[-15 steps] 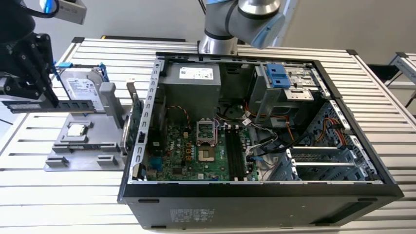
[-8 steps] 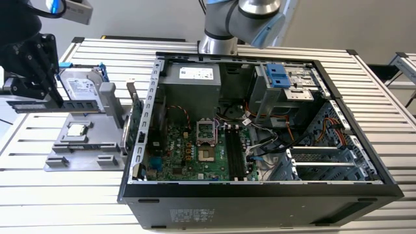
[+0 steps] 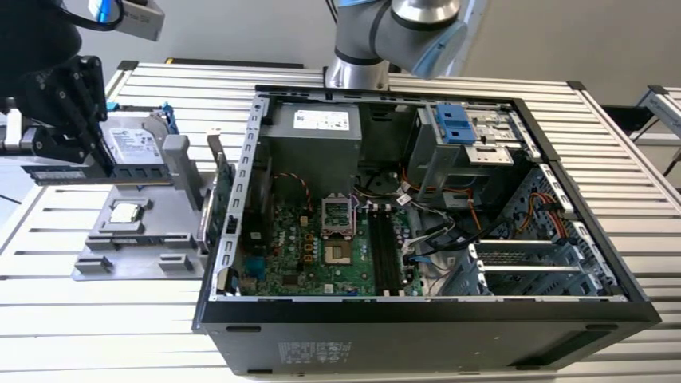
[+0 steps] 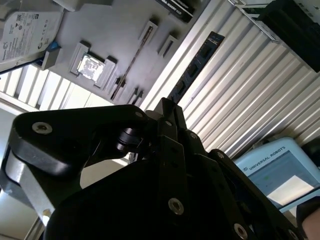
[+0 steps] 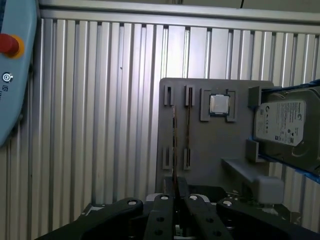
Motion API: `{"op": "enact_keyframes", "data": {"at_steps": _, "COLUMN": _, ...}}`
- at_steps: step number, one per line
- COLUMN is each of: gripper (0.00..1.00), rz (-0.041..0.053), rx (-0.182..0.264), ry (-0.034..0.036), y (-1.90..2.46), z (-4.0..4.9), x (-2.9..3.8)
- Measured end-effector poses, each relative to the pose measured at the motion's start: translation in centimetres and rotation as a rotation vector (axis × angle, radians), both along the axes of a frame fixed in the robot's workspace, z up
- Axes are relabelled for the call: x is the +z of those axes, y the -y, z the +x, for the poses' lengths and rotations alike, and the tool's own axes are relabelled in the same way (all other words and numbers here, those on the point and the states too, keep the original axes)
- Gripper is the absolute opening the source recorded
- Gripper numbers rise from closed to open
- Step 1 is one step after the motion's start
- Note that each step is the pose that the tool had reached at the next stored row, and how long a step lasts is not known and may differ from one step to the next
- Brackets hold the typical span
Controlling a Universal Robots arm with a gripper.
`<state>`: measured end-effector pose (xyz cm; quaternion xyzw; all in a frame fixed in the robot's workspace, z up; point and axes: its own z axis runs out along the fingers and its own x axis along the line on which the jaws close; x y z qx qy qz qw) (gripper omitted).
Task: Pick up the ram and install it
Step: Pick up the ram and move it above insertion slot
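The ram [image 3: 107,172] is a long, dark stick with chips, held level over the grey holder [image 3: 139,239] at the exterior view's left. My gripper [image 3: 51,158] is shut on it near its middle. In the second wrist view the ram [image 4: 197,65] reaches out from the gripper [image 4: 167,107] over the ribbed table. The first wrist view has the ram [image 5: 174,140] edge-on, as a thin line rising from the gripper [image 5: 174,196] above the holder [image 5: 210,145]. The motherboard's black slots [image 3: 381,249] lie inside the open computer case [image 3: 426,315].
A hard drive [image 3: 133,144] stands in the holder and a processor chip [image 3: 126,212] lies flat on it. A green expansion card [image 3: 223,199] stands between holder and case. A teach pendant [image 5: 10,75] lies on the ribbed table. The arm's base [image 3: 362,64] stands behind the case.
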<state>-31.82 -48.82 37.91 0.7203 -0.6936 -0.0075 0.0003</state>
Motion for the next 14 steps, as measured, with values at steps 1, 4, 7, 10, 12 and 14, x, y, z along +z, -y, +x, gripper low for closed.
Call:
{"op": "enact_keyframes", "data": {"at_steps": 1, "gripper": 0.0, "rz": -0.0001, "rx": 0.0, "ry": 0.0, "y": 0.0, "z": 0.13, "x": 0.0}}
{"op": "enact_keyframes", "data": {"at_steps": 4, "gripper": 0.0, "rz": -0.0004, "rx": 0.0, "ry": 0.0001, "y": 0.0, "z": 0.52, "x": 0.0}}
{"op": "enact_keyframes", "data": {"at_steps": 7, "gripper": 0.0, "rz": -0.0008, "rx": 0.0, "ry": -0.0001, "y": 0.0, "z": 0.93, "x": 0.01}}
{"op": "enact_keyframes", "data": {"at_steps": 10, "gripper": 0.0, "rz": -0.0011, "rx": 0.0, "ry": 0.0, "y": 0.0, "z": 1.35, "x": 0.0}}
{"op": "enact_keyframes", "data": {"at_steps": 12, "gripper": 0.0, "rz": -0.0013, "rx": 0.0, "ry": -0.0001, "y": 0.0, "z": 1.63, "x": 0.0}}
{"op": "enact_keyframes", "data": {"at_steps": 14, "gripper": 0.0, "rz": -0.0016, "rx": 0.0, "ry": -0.0001, "y": 0.0, "z": 1.93, "x": 0.0}}
